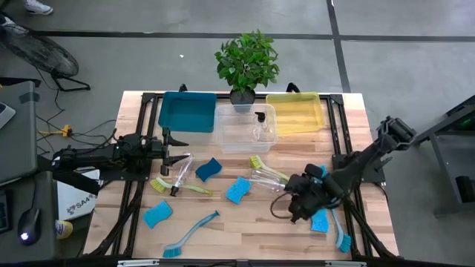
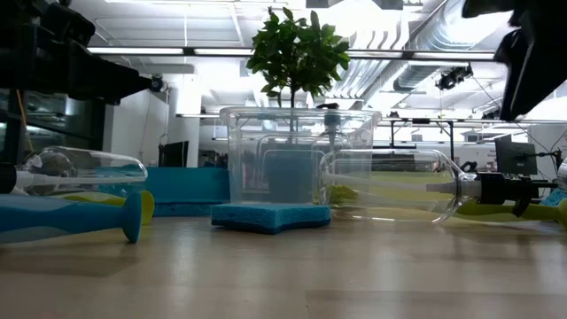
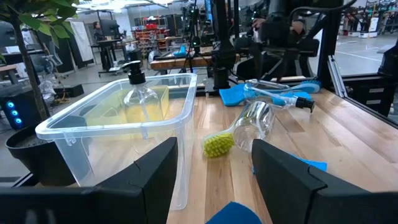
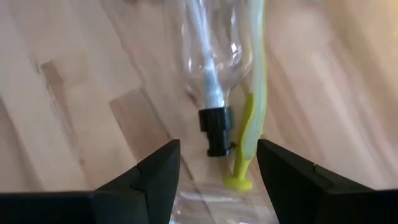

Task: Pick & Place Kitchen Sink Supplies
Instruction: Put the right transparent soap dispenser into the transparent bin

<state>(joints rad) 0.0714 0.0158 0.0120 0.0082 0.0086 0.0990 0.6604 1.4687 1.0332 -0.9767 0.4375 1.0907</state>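
Observation:
A clear bottle lies on its side on the table, its black pump top next to the handle of a yellow-green brush. My right gripper hovers open above that pump end, slanting down and touching nothing. My left gripper waits open and level at the table's left. A second bottle lies near it across another yellow-green brush. A third bottle stands in the clear bin. Several blue sponges and two blue brushes lie on the wood.
A teal bin, the clear bin and a yellow bin stand in a row at the far edge, with a potted plant behind them. A blue sponge and a blue brush lie under the right arm.

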